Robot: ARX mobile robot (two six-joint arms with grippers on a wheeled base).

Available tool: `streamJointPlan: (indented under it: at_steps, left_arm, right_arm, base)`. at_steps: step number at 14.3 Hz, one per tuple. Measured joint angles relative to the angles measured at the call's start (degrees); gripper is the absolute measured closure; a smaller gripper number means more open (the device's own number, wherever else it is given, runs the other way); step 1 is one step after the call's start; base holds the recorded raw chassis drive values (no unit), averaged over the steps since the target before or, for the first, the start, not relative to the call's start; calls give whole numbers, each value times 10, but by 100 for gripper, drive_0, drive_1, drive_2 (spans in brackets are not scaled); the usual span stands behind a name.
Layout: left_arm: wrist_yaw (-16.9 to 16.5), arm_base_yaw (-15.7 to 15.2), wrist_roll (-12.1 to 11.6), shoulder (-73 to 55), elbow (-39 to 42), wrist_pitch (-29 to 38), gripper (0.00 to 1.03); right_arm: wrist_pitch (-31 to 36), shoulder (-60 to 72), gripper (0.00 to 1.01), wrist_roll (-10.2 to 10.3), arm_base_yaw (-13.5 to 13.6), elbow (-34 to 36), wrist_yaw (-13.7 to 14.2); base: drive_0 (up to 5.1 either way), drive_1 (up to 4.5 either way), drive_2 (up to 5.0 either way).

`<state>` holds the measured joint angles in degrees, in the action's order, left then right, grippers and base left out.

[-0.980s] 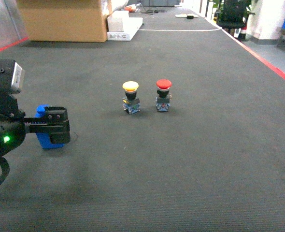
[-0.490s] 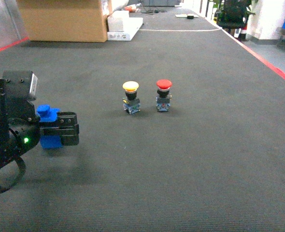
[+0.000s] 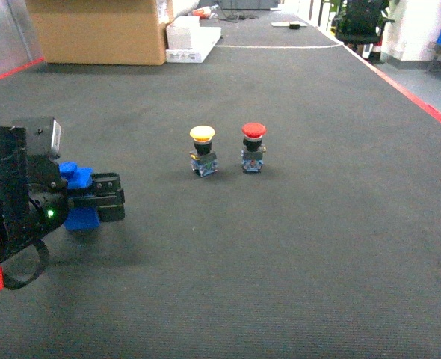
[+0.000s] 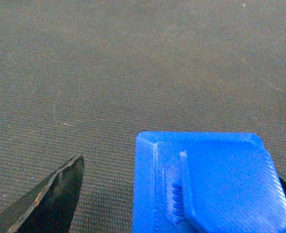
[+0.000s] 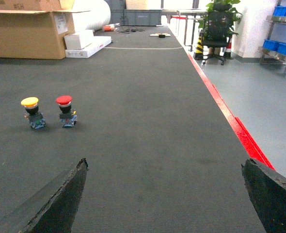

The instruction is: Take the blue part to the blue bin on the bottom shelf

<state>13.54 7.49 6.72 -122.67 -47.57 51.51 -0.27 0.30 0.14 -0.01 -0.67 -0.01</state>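
We see a matt blue plastic part point(image 4: 206, 184) with fine layered ridges between our left gripper's point(image 3: 93, 198) black matt fingers point(image 4: 51, 196); beneath them lies dark, rough, ribbed carpet point(image 4: 133, 63).

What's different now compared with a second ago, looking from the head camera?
The left gripper has shifted right and slightly lower in the head view, staying around the blue part, which barely moved. The yellow button and red button stayed put.

One blue part point(image 3: 77, 196), one yellow button point(image 3: 202, 150), one red button point(image 3: 253, 147).
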Motion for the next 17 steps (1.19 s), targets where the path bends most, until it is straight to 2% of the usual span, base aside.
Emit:
streamJointPlan:
  at_steps: [1,2,4,6,7,8,11,14,16,17]
  left_arm:
    - [0,-4,5,-8,-8,13,17]
    - [-7,-5,4,-16,-13,13,56]
    - [-5,-4,6,10,31,44,58]
    - [14,5,5,104,132,69,58]
    - [17,10,4,172,175,50,58]
    - [28,18,-8,233,207,34,58]
    - [31,25,-25,323,246,-2,58]
    - [39,29,-31,417,271,-54,58]
    - [84,45,-30,599,297,-171,58]
    - [107,67,-25,676,305,-227,58]
  right_arm:
    - [0,0,3,0,0,0,0]
    - [0,0,3,0,0,0,0]
    - [0,0,3,0,0,0,0]
    - [0,0,3,0,0,0,0]
    - [0,0,3,0,0,0,0]
    - [0,0,3,0,0,0,0]
    - [0,0,3,0,0,0,0]
    - [0,0,3,0,0,0,0]
    - [0,0,3,0,0,0,0]
    - [0,0,3,0,0,0,0]
  base:
    - [0,0,0]
    - [0,0,0]
    - [0,0,0]
    - [0,0,0]
    - [0,0,0]
    - [0,0,0]
    - [0,0,0]
    - [0,0,0]
    - [0,0,0]
    - [0,0,0]
